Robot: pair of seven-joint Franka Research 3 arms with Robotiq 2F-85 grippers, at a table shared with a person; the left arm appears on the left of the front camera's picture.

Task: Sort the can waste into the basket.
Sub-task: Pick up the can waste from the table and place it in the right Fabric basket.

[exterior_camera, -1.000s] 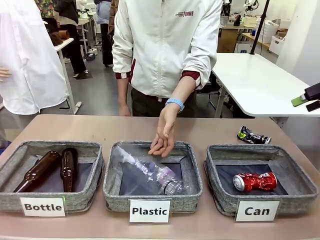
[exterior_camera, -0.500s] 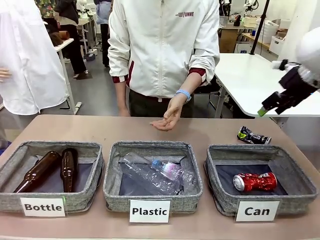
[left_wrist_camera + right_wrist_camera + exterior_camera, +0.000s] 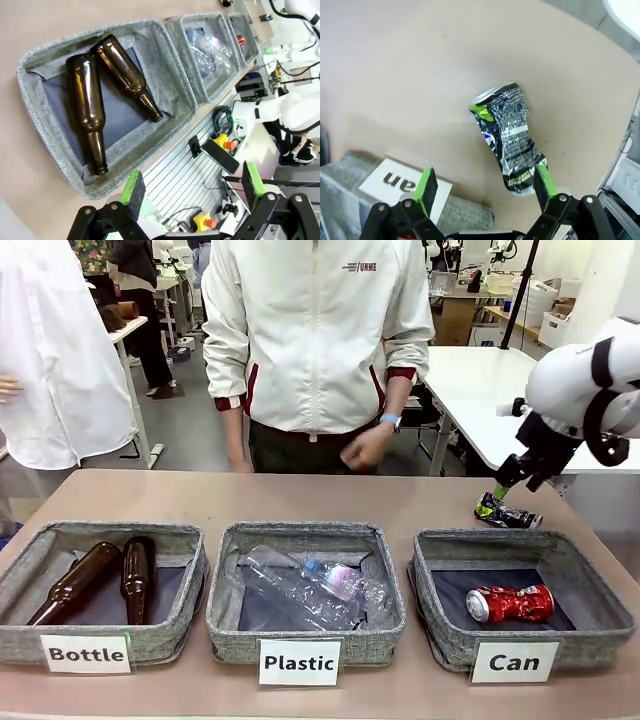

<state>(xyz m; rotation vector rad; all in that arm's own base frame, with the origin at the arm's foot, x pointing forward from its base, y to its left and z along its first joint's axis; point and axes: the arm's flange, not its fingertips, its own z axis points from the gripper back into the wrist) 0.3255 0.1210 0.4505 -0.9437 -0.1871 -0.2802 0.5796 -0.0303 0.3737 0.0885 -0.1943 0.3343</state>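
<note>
Black can (image 3: 507, 512): crushed, black with green-yellow marks, lying on the table (image 3: 400, 498) at right of the front view, just beyond the far rim of the right-hand basket, outside it. In the right wrist view it lies at centre frame, on bare tabletop.

Red can (image 3: 510, 603): crushed, red with silver ends, lying on the dark lining inside the right-hand basket, lower right of the front view.

Basket marked "Can" (image 3: 600, 590): shallow, grey fabric, white card (image 3: 514, 662) on its near wall. A corner of it and part of the card show at lower left of the right wrist view.

Right hand (image 3: 485, 186): fingers spread wide, holding nothing, poised above the black can, which sits between and beyond the green pads; contact cannot be told. In the front view it hangs at upper right, its tip just above the can.

Left hand (image 3: 192, 184): fingers spread wide, empty, off to the side of the "Bottle" basket (image 3: 190, 580).

Other items: two brown glass bottles (image 3: 100, 578) in the "Bottle" basket; clear plastic bottles (image 3: 310, 588) in the middle "Plastic" basket (image 3: 385, 580). A person in a white jacket (image 3: 315, 335) stands at the far side of the table, top centre.
</note>
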